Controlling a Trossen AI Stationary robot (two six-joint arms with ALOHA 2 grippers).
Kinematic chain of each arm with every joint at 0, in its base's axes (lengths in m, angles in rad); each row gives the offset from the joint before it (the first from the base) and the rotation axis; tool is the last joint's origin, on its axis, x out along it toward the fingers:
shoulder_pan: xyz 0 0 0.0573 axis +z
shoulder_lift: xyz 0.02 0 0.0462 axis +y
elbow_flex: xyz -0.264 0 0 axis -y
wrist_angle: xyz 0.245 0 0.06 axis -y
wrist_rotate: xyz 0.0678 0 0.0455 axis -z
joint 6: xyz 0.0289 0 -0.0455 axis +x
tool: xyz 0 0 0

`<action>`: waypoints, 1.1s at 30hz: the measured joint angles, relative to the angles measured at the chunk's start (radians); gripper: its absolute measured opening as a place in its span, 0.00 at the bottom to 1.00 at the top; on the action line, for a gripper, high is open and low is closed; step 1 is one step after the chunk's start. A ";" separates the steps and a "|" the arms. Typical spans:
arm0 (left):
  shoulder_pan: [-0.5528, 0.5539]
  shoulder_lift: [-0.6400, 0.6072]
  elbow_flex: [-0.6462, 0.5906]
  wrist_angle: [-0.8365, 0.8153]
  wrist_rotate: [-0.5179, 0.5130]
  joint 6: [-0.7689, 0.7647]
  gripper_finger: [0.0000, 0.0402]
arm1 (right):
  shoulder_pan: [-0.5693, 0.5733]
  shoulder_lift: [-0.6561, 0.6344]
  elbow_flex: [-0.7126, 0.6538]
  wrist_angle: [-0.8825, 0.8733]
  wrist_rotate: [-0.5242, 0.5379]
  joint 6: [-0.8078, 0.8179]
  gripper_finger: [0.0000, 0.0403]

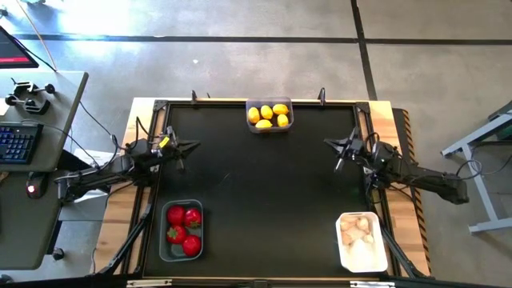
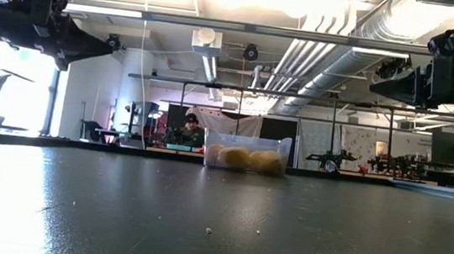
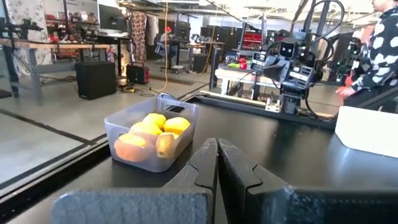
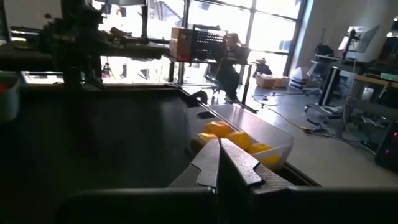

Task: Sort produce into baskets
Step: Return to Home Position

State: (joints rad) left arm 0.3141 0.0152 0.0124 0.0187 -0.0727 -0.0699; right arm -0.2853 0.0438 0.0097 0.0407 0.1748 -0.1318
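Note:
Three baskets stand on the black table. A translucent one [image 1: 270,115] at the far edge's middle holds yellow lemon-like pieces [image 3: 152,134]. A grey one [image 1: 182,230] at the near left holds red fruits [image 1: 183,226]. A white one [image 1: 362,242] at the near right holds whitish bulbs [image 1: 358,230]. My left gripper [image 1: 190,146] hangs shut above the table's left side, pointing level toward the middle, empty. My right gripper [image 1: 330,142] hangs shut above the right side, also level and empty.
A wide bare stretch of black table [image 1: 264,192] lies between the two arms and the three baskets. Clamps stand along the far edge [image 1: 322,94]. A desk with a keyboard [image 1: 18,142] is off the table's left. People are in the room behind.

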 joint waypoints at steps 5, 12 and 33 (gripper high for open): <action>0.000 0.013 0.000 0.001 0.001 -0.034 0.00 | -0.011 0.023 0.000 0.003 0.020 0.002 0.00; 0.000 0.019 0.000 0.001 0.001 -0.041 0.00 | -0.012 0.029 0.000 0.004 0.016 0.022 0.00; 0.000 0.020 0.000 0.001 0.002 -0.024 0.00 | -0.012 0.029 0.000 0.004 0.013 0.019 0.00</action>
State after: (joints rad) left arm 0.3138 0.0349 0.0120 0.0193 -0.0711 -0.0937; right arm -0.2970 0.0723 0.0097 0.0444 0.1879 -0.1123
